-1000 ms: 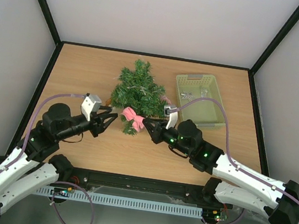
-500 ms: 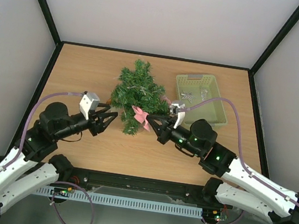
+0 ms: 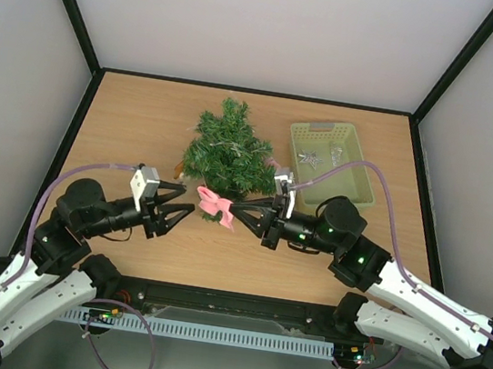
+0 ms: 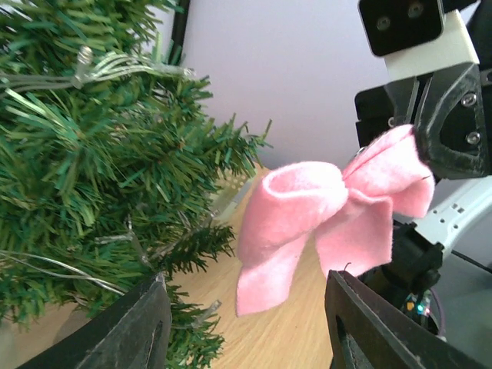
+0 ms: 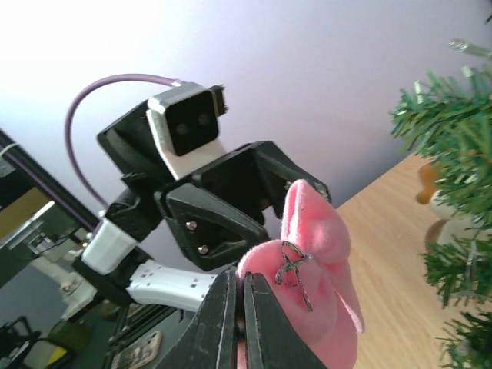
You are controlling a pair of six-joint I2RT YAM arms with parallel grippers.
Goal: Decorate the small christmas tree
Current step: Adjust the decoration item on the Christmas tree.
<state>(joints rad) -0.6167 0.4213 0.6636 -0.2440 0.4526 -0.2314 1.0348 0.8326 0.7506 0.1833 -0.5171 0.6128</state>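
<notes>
The small christmas tree [image 3: 227,148] lies in the middle of the wooden table [image 3: 136,123]. Its long axis runs up and down the overhead frame, with the narrow tip toward the top edge and the broad lower branches toward the bottom. A pale string winds through the needles.

Just below those lower branches a pink bow [image 3: 215,205] hangs clear of the table, pinched at its right end by the right gripper [image 3: 236,209], which reaches in from the lower right with its fingers pressed together on the felt. The left gripper [image 3: 186,205] faces it from the left at the same height. Its two fingers are spread apart with nothing between them, and their tips stop just short of the bow.

To the upper right of the tree, apart from it, sits a pale green basket [image 3: 324,126] with silver ornaments [image 3: 310,157] inside.

The left wrist view shows the string to be clear wire with small bulbs [image 4: 83,55]. It also shows the bow's loops and tails hanging beyond the spread fingers [image 4: 131,330]. The right wrist view alone shows a thin wire hook [image 5: 294,267] on the bow. At its right edge, among the branches, is a small brown object [image 5: 427,184] that I cannot identify.
</notes>
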